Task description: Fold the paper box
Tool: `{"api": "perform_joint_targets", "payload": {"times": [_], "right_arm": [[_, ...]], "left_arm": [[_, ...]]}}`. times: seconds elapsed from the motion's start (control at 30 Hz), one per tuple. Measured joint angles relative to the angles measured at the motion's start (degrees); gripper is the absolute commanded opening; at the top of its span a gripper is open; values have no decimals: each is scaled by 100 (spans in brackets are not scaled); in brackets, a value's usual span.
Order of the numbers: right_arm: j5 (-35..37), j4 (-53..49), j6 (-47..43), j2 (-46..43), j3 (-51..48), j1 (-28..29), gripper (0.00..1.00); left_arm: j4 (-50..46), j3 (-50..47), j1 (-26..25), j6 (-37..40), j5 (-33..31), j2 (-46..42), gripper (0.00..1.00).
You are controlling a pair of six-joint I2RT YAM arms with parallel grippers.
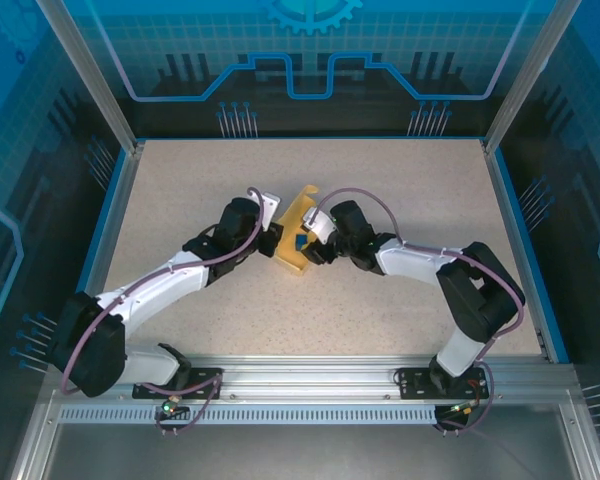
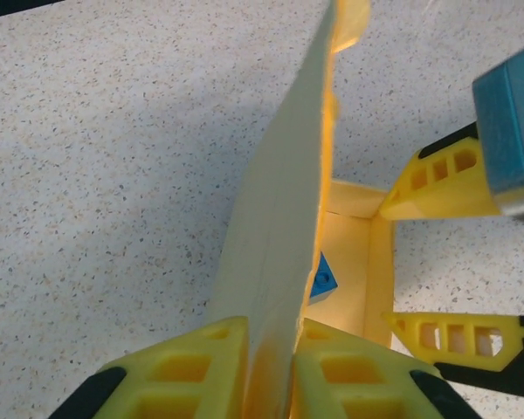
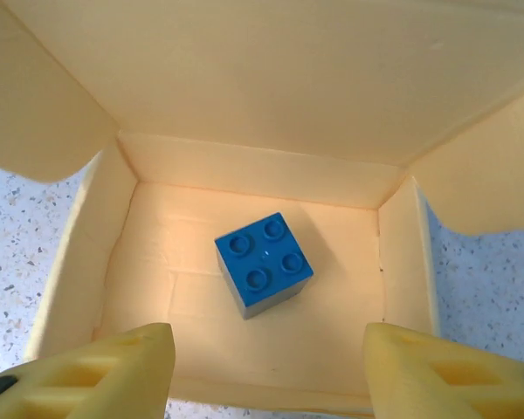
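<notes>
Where the two arms meet at the middle of the pale speckled tabletop (image 1: 180,190), the pale yellow thin-card paper box (image 3: 244,87) sits open-topped. Its base lies flat on the surface and its large lid panel is raised along the side nearer the left arm.

Left claw (image 2: 275,340): yellow fingers pressed together on the raised lid panel, the card pinched between them.

Right claw (image 3: 266,349): yellow fingers held apart at the box's opposite wall, one toward each end of it; whether they touch the card cannot be told.

Inside, a small blue plastic toy brick with four round studs (image 3: 264,264) rests on the box floor near its centre, clear of the walls. Two rounded side flaps splay outward from the corners. A blue gear graphic (image 1: 310,12) with circuit-style lines decorates the rear enclosure panel.
</notes>
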Motion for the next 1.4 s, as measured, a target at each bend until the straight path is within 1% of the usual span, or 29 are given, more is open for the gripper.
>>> {"api": "perform_joint_targets", "payload": {"times": [0.13,0.37,0.5,0.6,0.87,1.03,1.17,1.4], "right_arm": [[-24,-74,-153,256,361,2,61],[-216,-404,-190,776,857,-15,62],[-229,-734,61,957,1150,-20,63],[-4,-988,382,964,1292,-11,64],[970,-1895,1440,1108,1827,203,66],[1252,-2197,2146,1191,1849,457,62],[1403,-2280,2566,1263,1849,516,58],[1530,-2280,2905,1432,1851,516,48]], "left_arm": [[-33,42,61,22,227,35,9],[-240,188,129,68,424,35,7],[-275,199,153,66,448,35,7],[-275,199,157,66,448,35,7],[-275,199,157,61,446,33,7],[-273,199,157,59,446,33,7],[-273,199,157,48,446,33,7],[-275,199,157,44,446,26,7]]}}
